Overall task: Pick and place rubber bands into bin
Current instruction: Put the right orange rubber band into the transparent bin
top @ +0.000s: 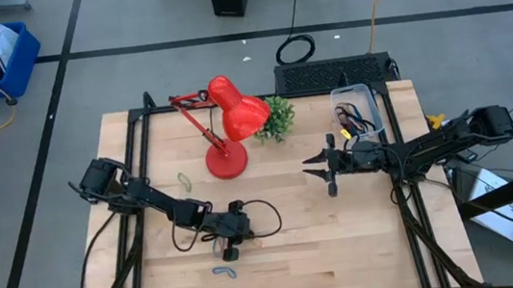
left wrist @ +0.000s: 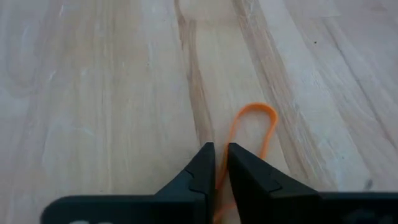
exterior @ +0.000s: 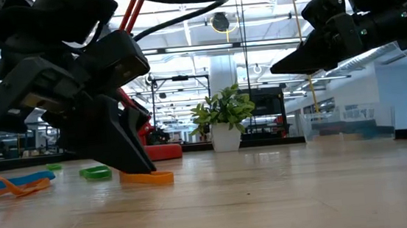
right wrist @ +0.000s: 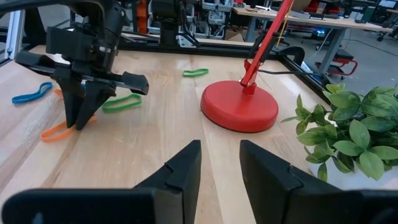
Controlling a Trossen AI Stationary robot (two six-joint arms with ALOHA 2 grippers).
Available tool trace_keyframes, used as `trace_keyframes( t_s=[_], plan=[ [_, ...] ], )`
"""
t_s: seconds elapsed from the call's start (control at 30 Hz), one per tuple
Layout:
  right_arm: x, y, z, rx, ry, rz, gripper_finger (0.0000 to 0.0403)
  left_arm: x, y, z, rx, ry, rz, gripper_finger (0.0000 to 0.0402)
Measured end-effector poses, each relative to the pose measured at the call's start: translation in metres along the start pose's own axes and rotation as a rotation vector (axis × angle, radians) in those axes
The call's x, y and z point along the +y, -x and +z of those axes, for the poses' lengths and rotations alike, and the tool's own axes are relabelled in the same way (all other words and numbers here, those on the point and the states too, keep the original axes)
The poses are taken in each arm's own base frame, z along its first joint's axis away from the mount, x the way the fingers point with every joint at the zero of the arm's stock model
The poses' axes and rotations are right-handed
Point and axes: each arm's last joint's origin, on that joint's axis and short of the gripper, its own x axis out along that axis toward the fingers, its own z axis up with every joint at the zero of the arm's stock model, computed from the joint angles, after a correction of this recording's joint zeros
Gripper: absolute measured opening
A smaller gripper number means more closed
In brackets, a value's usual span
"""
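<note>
Left claw (left wrist: 216, 163): tips down on the table (top: 364, 238), fingers nearly together, pinching one strand of an orange band (left wrist: 256, 121); the rest of the loop lies flat on the wood ahead of the tips
Right claw (right wrist: 219, 162): fingers apart, empty, held above the table beside the bin (top: 357, 110)

Risks:
- Thin strand may slip out on lifting, as only one side of the loop is caught
- Tips pressed on wood may scrape or drag the band rather than raise it
- Floppy loop could swing and snag during the long carry; the bin stands well apart, at the far right edge
- Lamp (top: 226, 128) and plant (top: 278, 117) stand between, near the likely path

Materials:
- Bands: thin, limp rubber loops; green (right wrist: 122, 102) and blue (right wrist: 31, 93) ones lie near the left claw
- Bin: clear plastic, rounded corners, apparently already holding a few bands
- Table: pale, smooth-grained wood
- Lamp: glossy red, round flat base
</note>
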Motion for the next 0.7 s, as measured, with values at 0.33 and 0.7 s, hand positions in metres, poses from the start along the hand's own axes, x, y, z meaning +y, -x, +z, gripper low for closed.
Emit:
trace_keyframes(
  t_s=[0.33,0.7],
  plan=[
    [0.0,0.0,0.0,0.0,-0.005,0.0,0.0105,0.0,0.0,0.002,-0.03,-0.098,0.002,0.001],
    [0.002,0.0,0.004,-0.041,-0.191,0.1,0.0105,0.012,0.018,0.024,-0.152,-0.215,0.044,0.0006]
  ],
)
